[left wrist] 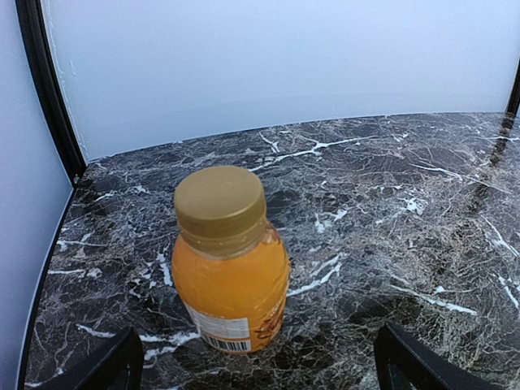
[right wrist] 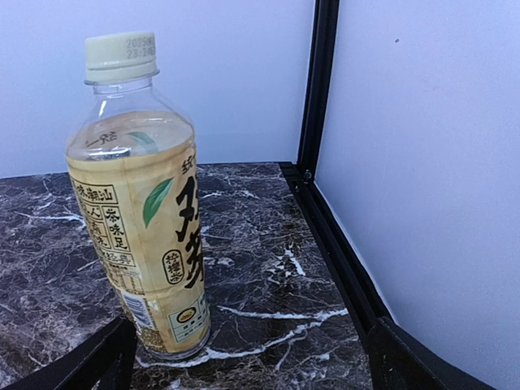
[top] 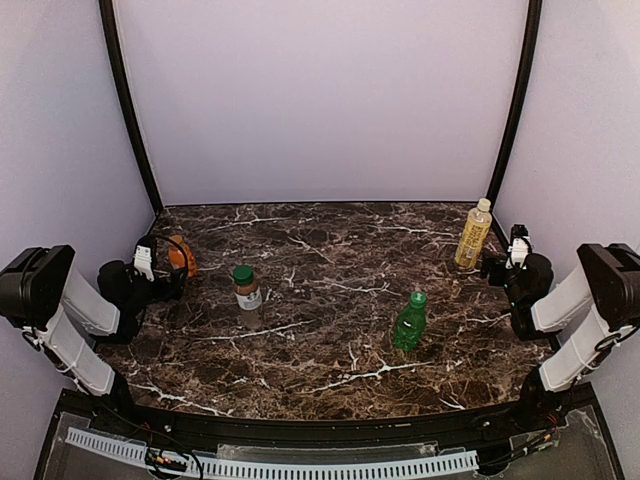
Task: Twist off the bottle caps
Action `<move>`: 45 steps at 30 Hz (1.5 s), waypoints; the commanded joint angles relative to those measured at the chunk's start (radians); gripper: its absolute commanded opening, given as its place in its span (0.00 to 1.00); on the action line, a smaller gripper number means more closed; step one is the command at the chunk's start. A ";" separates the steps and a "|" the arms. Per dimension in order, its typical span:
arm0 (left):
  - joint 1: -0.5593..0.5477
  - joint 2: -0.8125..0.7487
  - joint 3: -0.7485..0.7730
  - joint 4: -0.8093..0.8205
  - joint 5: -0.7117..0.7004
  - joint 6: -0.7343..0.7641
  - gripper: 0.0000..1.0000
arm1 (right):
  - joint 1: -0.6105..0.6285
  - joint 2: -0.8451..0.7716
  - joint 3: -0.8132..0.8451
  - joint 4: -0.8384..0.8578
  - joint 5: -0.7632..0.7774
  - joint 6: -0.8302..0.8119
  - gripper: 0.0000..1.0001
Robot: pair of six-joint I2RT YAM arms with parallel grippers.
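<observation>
Four capped bottles stand on the dark marble table (top: 330,250). An orange juice bottle (left wrist: 231,284) with a tan-gold cap (left wrist: 219,203) stands at the left (top: 180,256), just in front of my open left gripper (left wrist: 260,370), nearer its left finger. A tea bottle (right wrist: 142,219) with a pale yellow cap (right wrist: 120,57) stands at the back right (top: 473,235), by the left finger of my open right gripper (right wrist: 248,366). A brown bottle has a dark green cap (top: 243,272). A green bottle (top: 409,325) has a bright green cap (top: 418,298). All caps sit on their bottles.
Pale walls and black frame posts (top: 515,100) enclose the table on three sides. A black rail (right wrist: 337,244) runs along the right edge close to the tea bottle. The arm bases stand at the near corners.
</observation>
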 commanded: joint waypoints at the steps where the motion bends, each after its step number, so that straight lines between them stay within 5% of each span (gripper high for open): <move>1: -0.003 0.004 0.015 0.025 0.016 0.010 1.00 | -0.005 -0.015 -0.010 0.047 0.067 0.021 0.99; 11: -0.003 0.001 0.008 0.036 -0.008 -0.005 1.00 | 0.084 -0.004 -0.114 0.287 0.098 -0.078 0.99; 17: 0.007 -0.129 0.037 -0.139 -0.095 -0.046 1.00 | 0.094 -0.002 -0.113 0.291 0.108 -0.086 0.99; 25: 0.033 -0.260 0.023 -0.200 0.005 -0.028 0.96 | 0.096 -0.010 -0.116 0.306 0.109 -0.101 0.99; 27: 0.056 -0.277 0.055 -0.271 0.018 -0.057 0.94 | 0.106 -0.154 -0.085 0.134 0.131 -0.093 0.98; 30: 0.078 -0.281 0.230 -0.606 -0.018 -0.064 0.94 | 0.080 -0.421 0.036 -0.237 0.047 -0.147 0.99; 33: 0.083 -0.299 0.354 -0.814 0.000 -0.003 0.96 | 0.070 -0.582 0.122 -0.404 0.042 -0.217 0.99; 37: 0.083 -0.359 0.465 -1.071 0.067 0.052 0.97 | 0.063 -0.770 0.208 -0.626 -0.038 -0.111 0.99; 41: 0.079 -0.435 0.584 -1.396 0.227 0.184 0.95 | 0.066 -0.790 0.376 -0.807 -0.236 0.128 0.93; 45: 0.064 -0.511 0.717 -1.702 0.361 0.352 0.90 | 0.140 -0.621 0.654 -0.999 -0.443 0.341 0.85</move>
